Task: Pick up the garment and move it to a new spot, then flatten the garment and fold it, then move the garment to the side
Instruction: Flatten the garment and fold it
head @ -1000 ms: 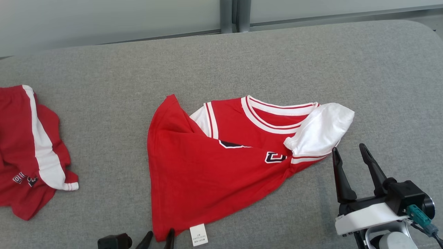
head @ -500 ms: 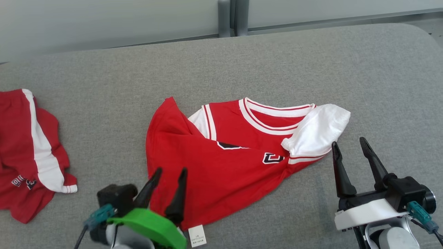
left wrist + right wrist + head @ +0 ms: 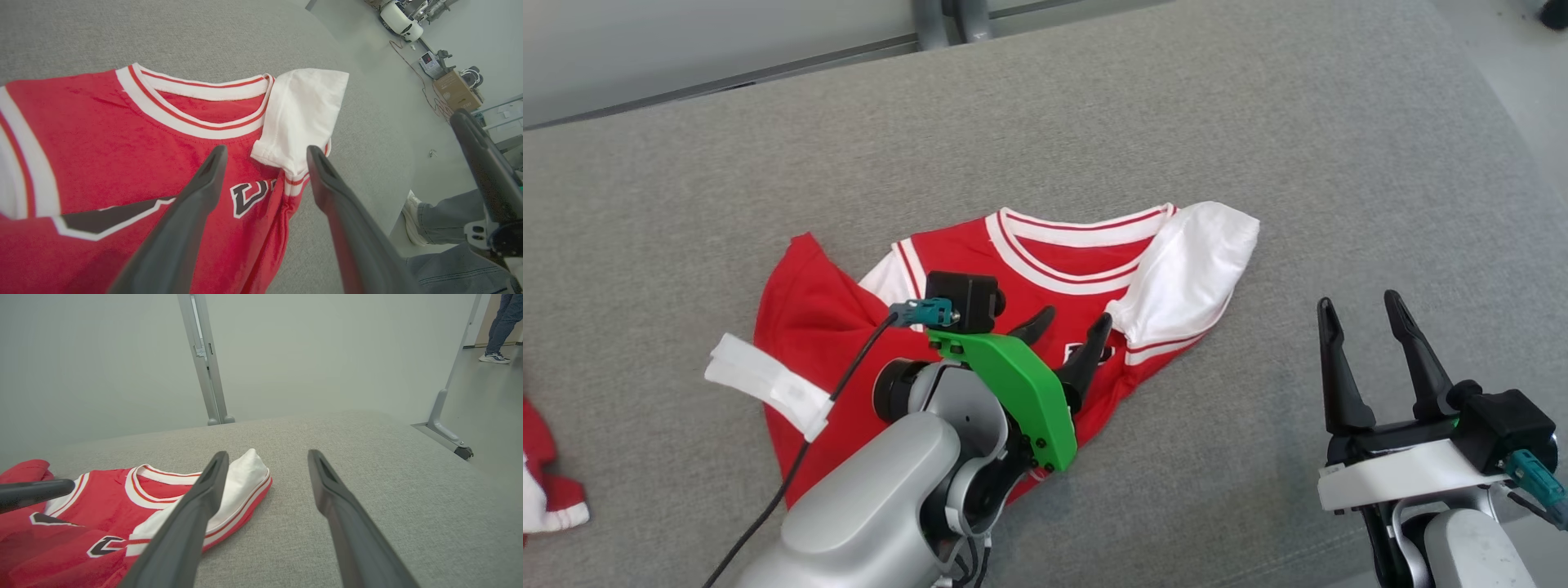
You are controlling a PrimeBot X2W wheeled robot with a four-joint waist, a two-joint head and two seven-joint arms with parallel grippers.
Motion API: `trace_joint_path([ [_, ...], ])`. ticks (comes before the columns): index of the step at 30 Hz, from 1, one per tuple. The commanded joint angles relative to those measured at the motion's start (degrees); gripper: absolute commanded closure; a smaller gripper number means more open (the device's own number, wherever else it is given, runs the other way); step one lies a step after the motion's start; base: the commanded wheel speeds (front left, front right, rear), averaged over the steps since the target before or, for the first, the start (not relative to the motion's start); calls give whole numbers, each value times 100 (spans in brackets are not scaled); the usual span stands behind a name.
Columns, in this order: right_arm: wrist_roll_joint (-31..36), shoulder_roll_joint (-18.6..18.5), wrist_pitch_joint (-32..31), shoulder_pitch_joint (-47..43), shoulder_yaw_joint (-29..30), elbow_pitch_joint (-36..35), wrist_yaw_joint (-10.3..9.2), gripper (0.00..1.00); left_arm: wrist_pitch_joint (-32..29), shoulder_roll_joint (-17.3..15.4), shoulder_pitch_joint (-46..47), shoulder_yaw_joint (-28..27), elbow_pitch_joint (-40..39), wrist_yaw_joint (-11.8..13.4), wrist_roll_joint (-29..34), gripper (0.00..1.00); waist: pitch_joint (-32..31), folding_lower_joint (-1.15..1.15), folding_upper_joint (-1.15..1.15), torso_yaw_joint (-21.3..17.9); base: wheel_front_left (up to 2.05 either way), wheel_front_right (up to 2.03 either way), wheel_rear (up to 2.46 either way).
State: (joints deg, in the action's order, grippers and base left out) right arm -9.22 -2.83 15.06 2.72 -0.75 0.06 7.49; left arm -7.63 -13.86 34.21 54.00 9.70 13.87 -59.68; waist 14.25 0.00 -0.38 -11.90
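Presently the left tool (image 3: 1076, 315), spread wide, reaches over the garment (image 3: 956, 257).

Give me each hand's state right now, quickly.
Left hand: open, empty, over the red jersey.
Right hand: open, empty, beside the jersey.

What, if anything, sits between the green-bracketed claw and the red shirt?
Nothing visible does. The left gripper, open, hovers directly over the red jersey, beside its white sleeve, with no object between them.
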Motion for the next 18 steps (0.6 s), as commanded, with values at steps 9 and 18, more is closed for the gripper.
trace_joint_path([
  [9,-213,-9,17,13,6,-24,0,0,-299,439,258,-226,1182,-255,-613,0,457,0,38,-885,0,0,0],
  [18,-181,-10,17,12,-28,24,0,0,-225,601,332,-193,1725,-561,-655,0,382,0,38,-898,0,0,0],
])
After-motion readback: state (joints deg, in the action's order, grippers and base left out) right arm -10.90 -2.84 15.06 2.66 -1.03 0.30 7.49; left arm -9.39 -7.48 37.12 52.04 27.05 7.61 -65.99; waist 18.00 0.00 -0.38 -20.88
